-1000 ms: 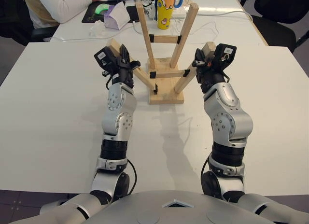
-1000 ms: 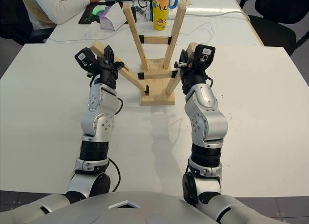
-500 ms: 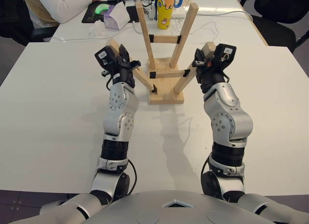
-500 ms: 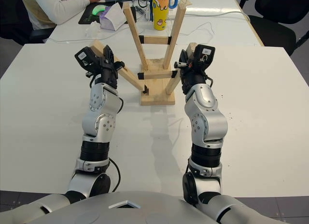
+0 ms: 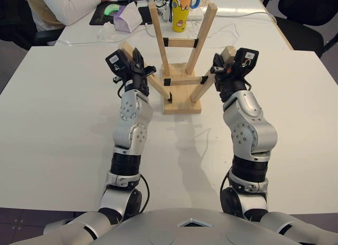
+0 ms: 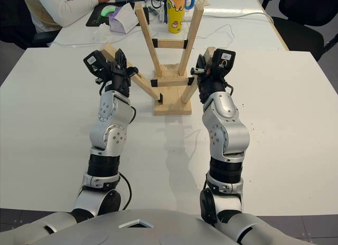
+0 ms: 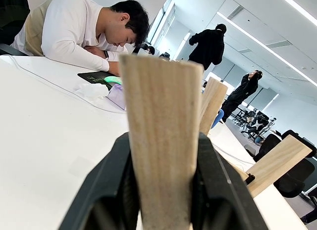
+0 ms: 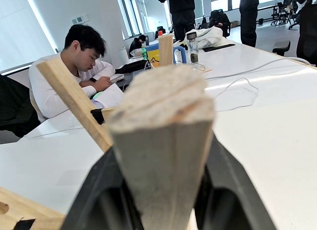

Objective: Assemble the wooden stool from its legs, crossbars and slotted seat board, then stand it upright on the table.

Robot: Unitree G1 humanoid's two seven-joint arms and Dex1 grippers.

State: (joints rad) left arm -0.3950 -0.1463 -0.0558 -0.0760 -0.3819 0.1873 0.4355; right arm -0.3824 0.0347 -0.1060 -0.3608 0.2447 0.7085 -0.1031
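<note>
You won't get any legible text, numbers or signs out of these views. The yellow cup [image 5: 181,12] on the far tabletop carries only a cartoon graphic, with no letters you can make out. The white sticker [image 5: 248,56] on the right wrist housing has dark marks on it that are too small to read.
</note>
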